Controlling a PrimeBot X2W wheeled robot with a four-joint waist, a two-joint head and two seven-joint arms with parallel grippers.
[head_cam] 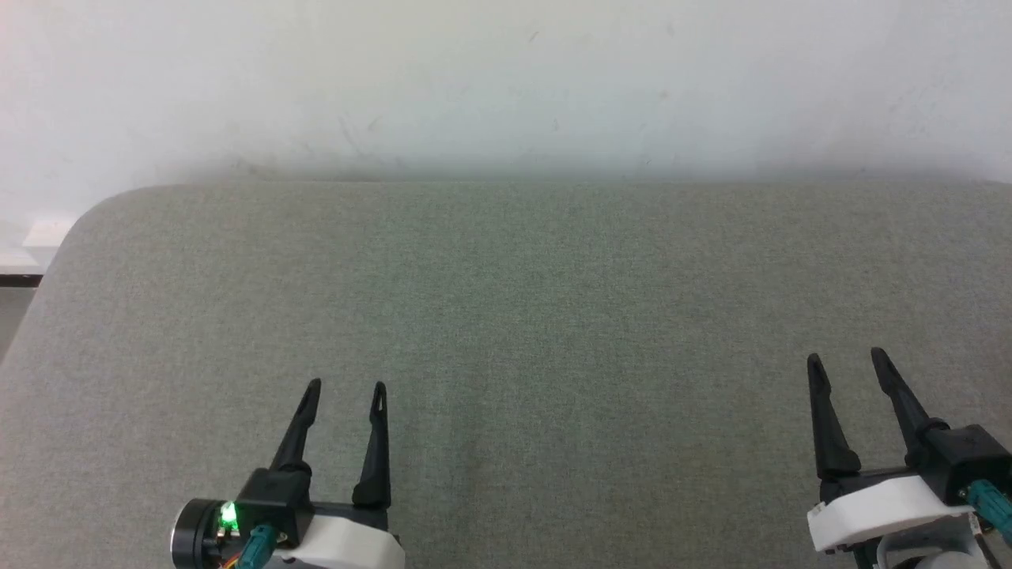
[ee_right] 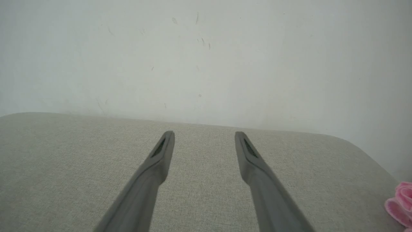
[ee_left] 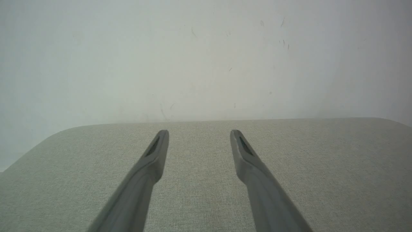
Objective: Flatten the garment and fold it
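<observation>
Looked like a plain test room or lab, hardly a home. Shown by a bare white wall at 12 o'clock, marked with small scuffs, and by a wide table covered in grey woven cloth, with a rounded corner at 10 o'clock.

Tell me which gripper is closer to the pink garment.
The right gripper: the pink garment lies off to the right in its wrist view, while the left gripper sits farther left.

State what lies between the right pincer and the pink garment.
Nothing but bare grey fabric surface: the right wrist view shows the right pincer and garment apart.
</observation>
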